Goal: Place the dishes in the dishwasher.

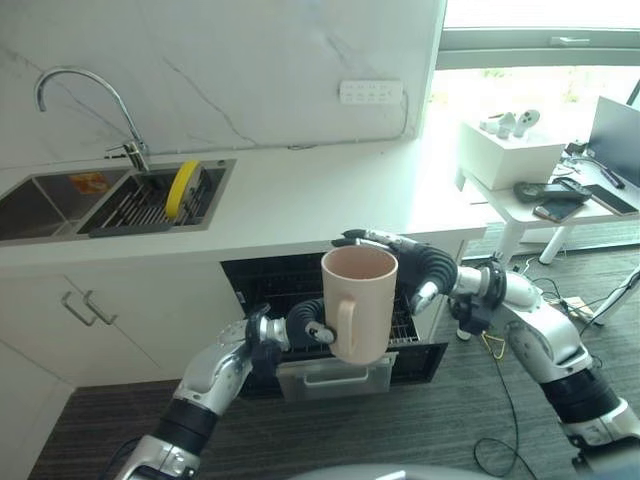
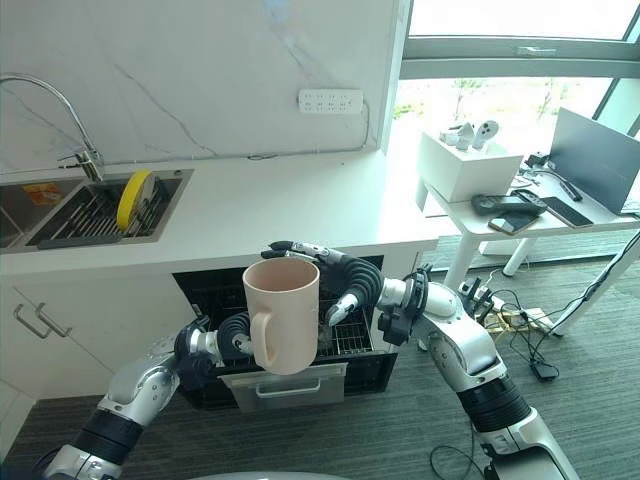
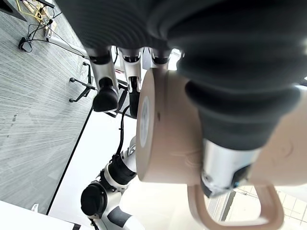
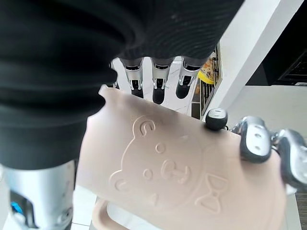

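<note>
Beige ceramic mug, upright, handle toward the robot, held in the air before the front edge of the counter, above the open dishwasher and its wire rack. Left hand: fingers curled round the mug's lower side by the handle. Right hand: fingers open at the mug's far side near the rim. Yellow plate stands in the sink rack.

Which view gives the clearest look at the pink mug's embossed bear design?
The right wrist view: the pink mug faces that camera, showing the raised bear face and bow. Both eye views show the upright mug whole, held in the left robot hand beside the open right robot hand, its design unreadable. The left wrist view shows its base and handle.
</note>
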